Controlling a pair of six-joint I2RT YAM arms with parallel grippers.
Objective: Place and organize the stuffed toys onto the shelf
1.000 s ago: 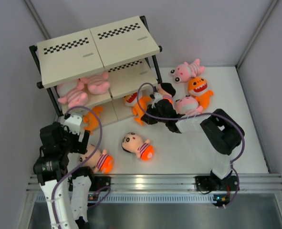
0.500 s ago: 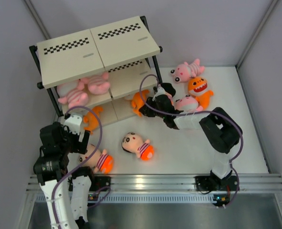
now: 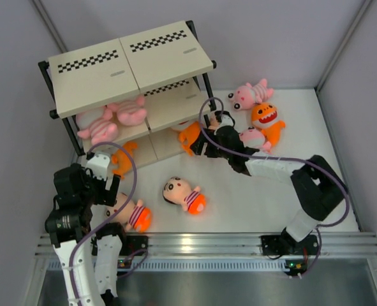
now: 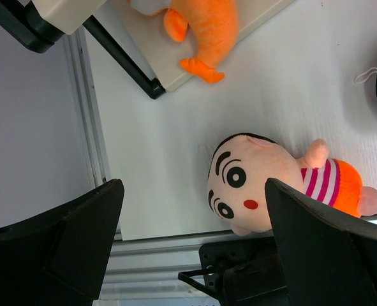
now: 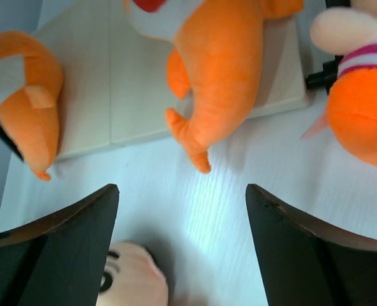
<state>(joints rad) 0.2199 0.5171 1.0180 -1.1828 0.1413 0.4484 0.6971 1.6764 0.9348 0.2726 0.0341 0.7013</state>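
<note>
right gripper (image 5: 182, 191) has its jaws spread wide with nothing between them, just white table (image 3: 252, 197) showing in the gap. right in front of it a plush orange fish with a white belly (image 5: 220, 57) lies on the right half of the bottom beige board of the three-tier black-framed shelf (image 3: 131, 64). its tail pokes over the board's front edge toward the fingers, but nothing is touching it.

a second orange fish (image 3: 121, 159) lies on the left half of that same bottom board. two pink striped plush animals (image 3: 111, 118) lie side by side on the left of the middle tier.

left gripper (image 4: 193, 191) is wide open too and holding nothing. it hangs over a peach-headed doll with black hair, pink-striped shirt and orange bottoms (image 4: 252, 185), which lies face up on the table near the left arm's base, closer to one finger than the other.

a second doll of the same kind (image 3: 183, 194) lies mid-table, well apart from both grippers. to the right of the shelf, a third pink striped animal (image 3: 249, 94), a toothy orange fish (image 3: 266, 118) and a third doll (image 3: 252, 137) are bunched together on the table, the doll just beside the right arm.
</note>
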